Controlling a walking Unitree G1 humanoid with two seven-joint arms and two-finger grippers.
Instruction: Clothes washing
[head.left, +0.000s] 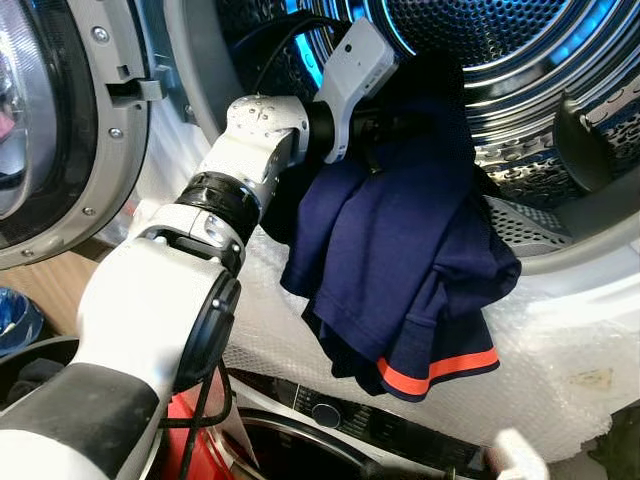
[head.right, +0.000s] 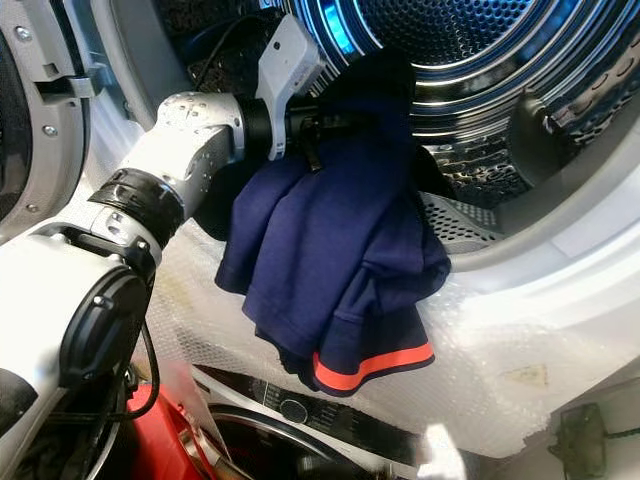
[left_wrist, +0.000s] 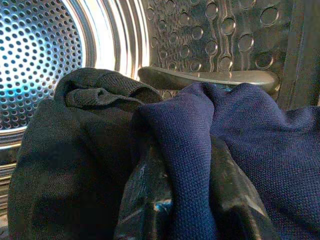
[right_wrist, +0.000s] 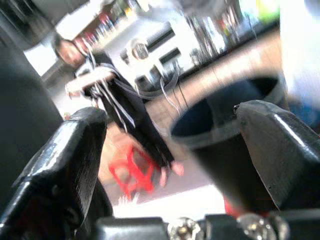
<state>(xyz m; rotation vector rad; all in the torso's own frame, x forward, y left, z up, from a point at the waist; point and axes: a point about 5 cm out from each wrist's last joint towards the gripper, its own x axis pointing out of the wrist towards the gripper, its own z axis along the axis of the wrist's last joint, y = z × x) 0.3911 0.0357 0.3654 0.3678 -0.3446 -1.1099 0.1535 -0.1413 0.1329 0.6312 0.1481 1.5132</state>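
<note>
Your left gripper is clamped on a fold of the navy shirt; in the left wrist view the cloth is pinched between the two black fingers. The gripper sits at the mouth of the drum, just inside its rim. The shirt hangs down from the grip and out over the drum's lower lip, its orange-edged hem well below the drum, in front of the bubble wrap laid there. So the shirt's long axis runs from the gripper down and outward, away from the drum, and most of the cloth is outside it. To my eye the coming move is your right gripper reaching for the hanging hem while the left stays put. Your right gripper is spread apart and holds nothing; it points away from the drum toward a room with a person and a dark bin.
</note>
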